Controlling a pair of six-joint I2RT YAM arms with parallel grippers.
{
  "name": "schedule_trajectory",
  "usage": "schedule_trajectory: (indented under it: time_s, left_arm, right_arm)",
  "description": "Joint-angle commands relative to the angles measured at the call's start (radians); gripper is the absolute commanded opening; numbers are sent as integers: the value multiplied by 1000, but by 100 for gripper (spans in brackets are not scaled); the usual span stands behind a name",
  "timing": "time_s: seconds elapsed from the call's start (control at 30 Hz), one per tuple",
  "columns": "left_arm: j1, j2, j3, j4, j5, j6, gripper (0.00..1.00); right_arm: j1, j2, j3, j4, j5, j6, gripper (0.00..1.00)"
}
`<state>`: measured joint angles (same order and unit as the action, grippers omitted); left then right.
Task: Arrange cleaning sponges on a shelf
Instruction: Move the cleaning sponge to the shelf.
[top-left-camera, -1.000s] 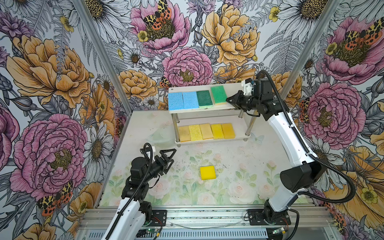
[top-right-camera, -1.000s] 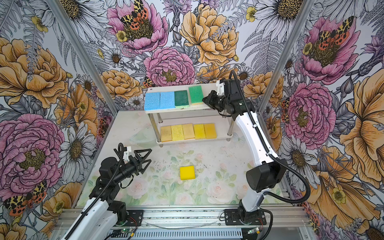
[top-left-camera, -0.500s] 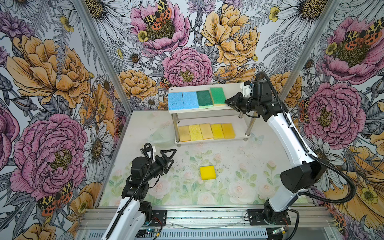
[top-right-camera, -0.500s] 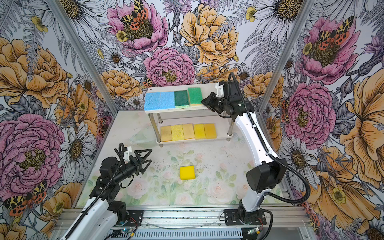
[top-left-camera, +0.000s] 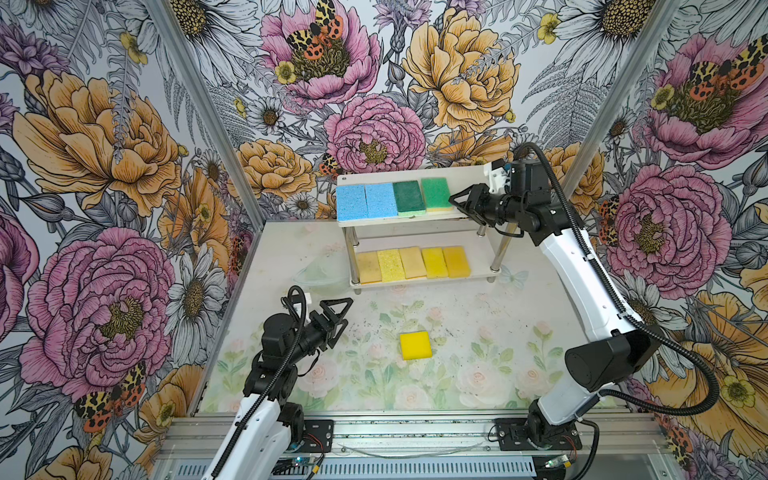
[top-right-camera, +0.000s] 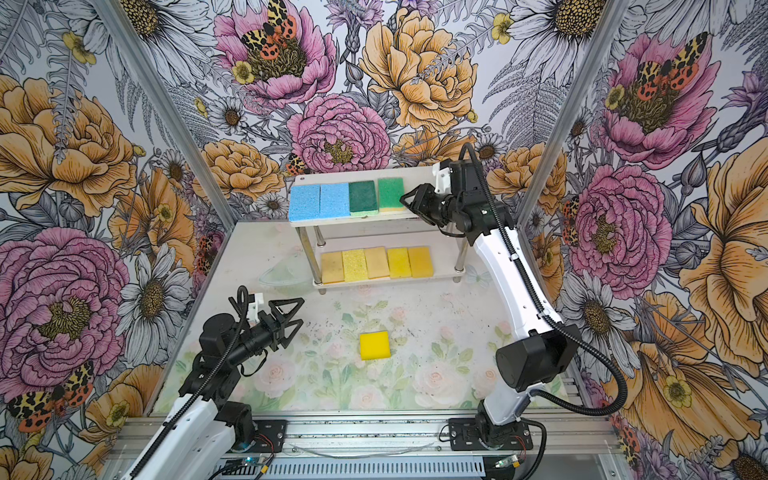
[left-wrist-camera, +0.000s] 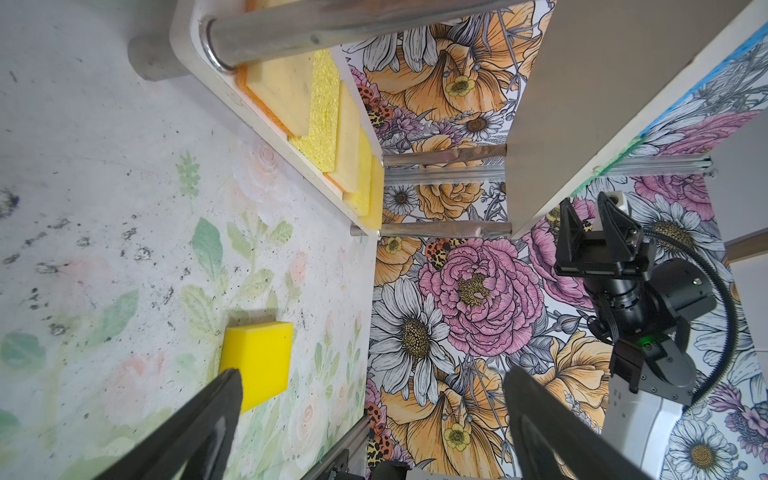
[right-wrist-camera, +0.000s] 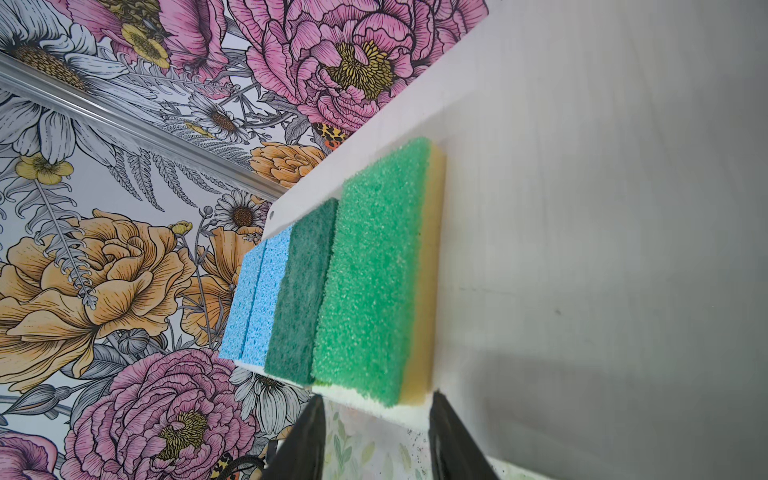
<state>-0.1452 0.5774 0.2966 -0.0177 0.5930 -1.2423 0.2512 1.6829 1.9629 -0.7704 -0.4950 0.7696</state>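
up top, right gripper fingers sit apart just beside the light green sponge on the shelf; the arm hides the shelf's right end. left gripper fingers gape wide.

Left arm and right arm are being shown in white shells with black joints, ribbed black cables being routed alongside; left claw and right claw are being rendered black, triangular-framed.
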Motion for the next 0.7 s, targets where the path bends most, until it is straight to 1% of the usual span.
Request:
schedule_trajectory:
  time_s: [0.0,0.23,0.5,0.67]
  left_arm:
    - [12,-6,-13,15,19,6,99]
    - [24,-21,-15,-10,24,14,99]
    - [33,-9,-17,-2,31,17,99]
    - [35,-7,-20,4,33,17,99]
  right_arm:
    - [-6,52,91,13,-24,-24,43]
    - [-2,138,170,12,-34,-12,46]
    - [4,159,178,13,-37,-11,46]
    - [9,189,207,13,-75,-12,47]
